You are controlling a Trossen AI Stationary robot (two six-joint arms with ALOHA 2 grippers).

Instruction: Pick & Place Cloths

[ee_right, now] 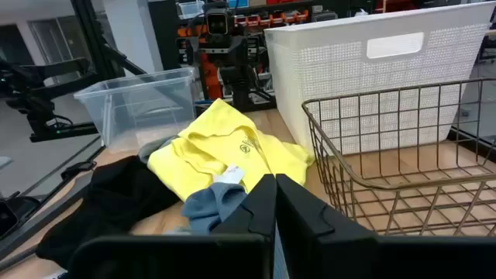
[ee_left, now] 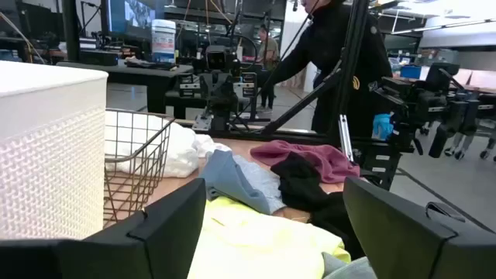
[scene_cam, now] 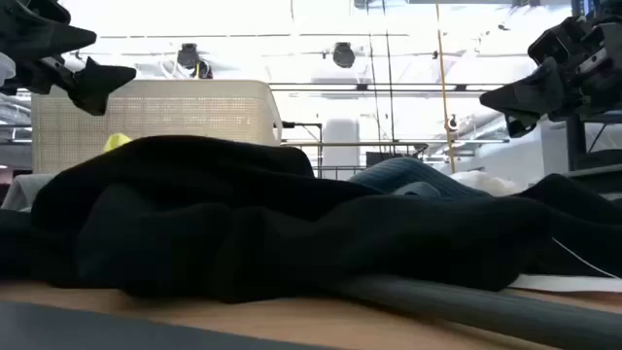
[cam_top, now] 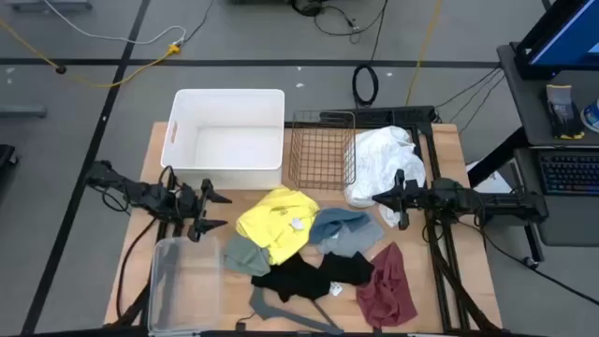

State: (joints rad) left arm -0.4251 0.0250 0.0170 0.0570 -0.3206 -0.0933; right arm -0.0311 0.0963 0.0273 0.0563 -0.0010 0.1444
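The cloths lie in a loose heap on the table's near middle: yellow (cam_top: 276,223), grey-blue (cam_top: 344,231), sage green (cam_top: 245,255), black (cam_top: 314,274) and maroon (cam_top: 387,285). The large white one (cam_top: 384,164) is bunched to the right of the wire basket. My left gripper (cam_top: 213,211) hovers open just left of the yellow cloth (ee_left: 256,240), touching nothing. My right gripper (cam_top: 377,197) hovers shut between the white and grey-blue cloths, pointing toward the heap (ee_right: 225,151). In the low view the black cloth (scene_cam: 292,224) fills the foreground.
A white plastic bin (cam_top: 227,139) and a wire basket (cam_top: 321,150) stand side by side at the far edge. A clear plastic tub (cam_top: 182,281) sits at the near left. A thin grey hanger (cam_top: 290,309) lies by the near edge. A person (ee_left: 333,46) stands beyond the table.
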